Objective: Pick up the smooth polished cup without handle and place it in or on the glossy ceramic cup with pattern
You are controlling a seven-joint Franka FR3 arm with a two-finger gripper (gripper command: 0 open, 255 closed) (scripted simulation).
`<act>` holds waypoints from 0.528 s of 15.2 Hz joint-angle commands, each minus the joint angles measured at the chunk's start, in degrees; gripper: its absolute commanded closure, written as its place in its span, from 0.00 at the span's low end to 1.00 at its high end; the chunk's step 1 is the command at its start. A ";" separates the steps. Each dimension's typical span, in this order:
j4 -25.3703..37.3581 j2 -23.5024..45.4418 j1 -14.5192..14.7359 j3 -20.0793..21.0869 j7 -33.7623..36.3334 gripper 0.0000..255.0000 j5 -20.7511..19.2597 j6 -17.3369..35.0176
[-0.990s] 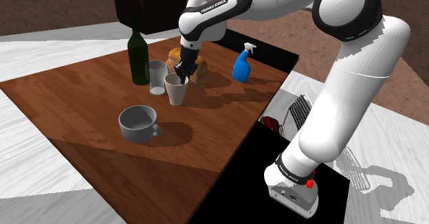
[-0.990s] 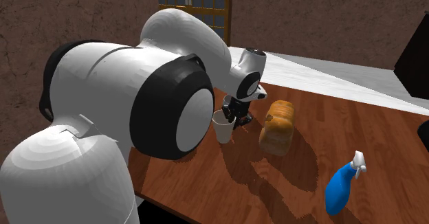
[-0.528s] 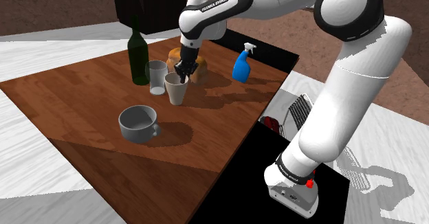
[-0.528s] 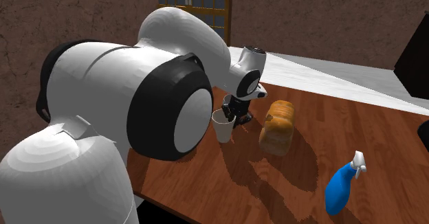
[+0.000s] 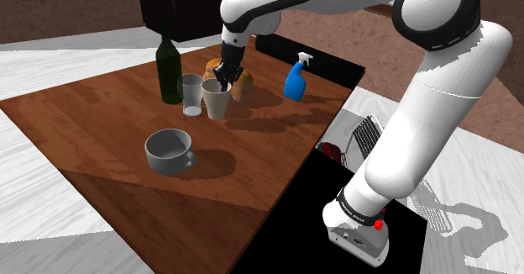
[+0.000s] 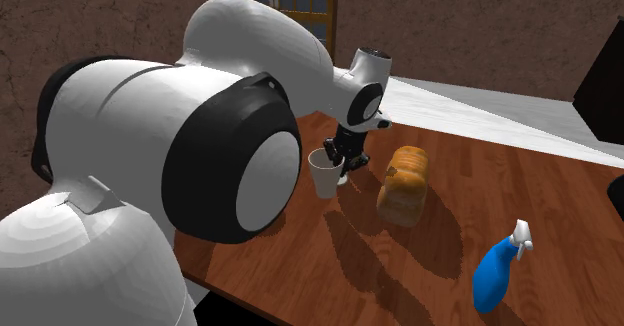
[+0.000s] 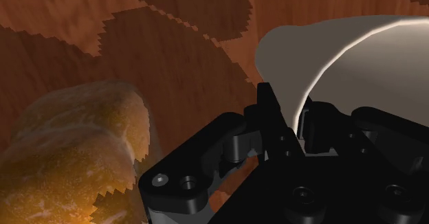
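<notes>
Your pale, handleless cup (image 5: 217, 104) is upright over the worktop (image 5: 101, 121). The tool (image 5: 223, 84) has closed down on its rim, with one finger inside the wall and one outside. You can't tell whether its base touches the wood. In the shoulder view, the grey handled mug (image 5: 168, 151) sits at 7 o'clock from it, well apart. A clear glass (image 5: 191, 94) is just beside it at 10, and a bread loaf (image 5: 243, 85) is at 1.

Cup (image 7: 357, 61) (and loaf (image 7: 69, 147)) cut off by edges.
</notes>
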 commanded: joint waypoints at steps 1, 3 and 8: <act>0.94 -0.53 0.03 0.02 0.33 1.00 -0.10 -1.44; 1.89 -1.02 0.01 0.00 0.55 1.00 -0.19 -2.87; 4.50 -2.05 -0.05 -0.05 1.09 1.00 -0.41 -6.48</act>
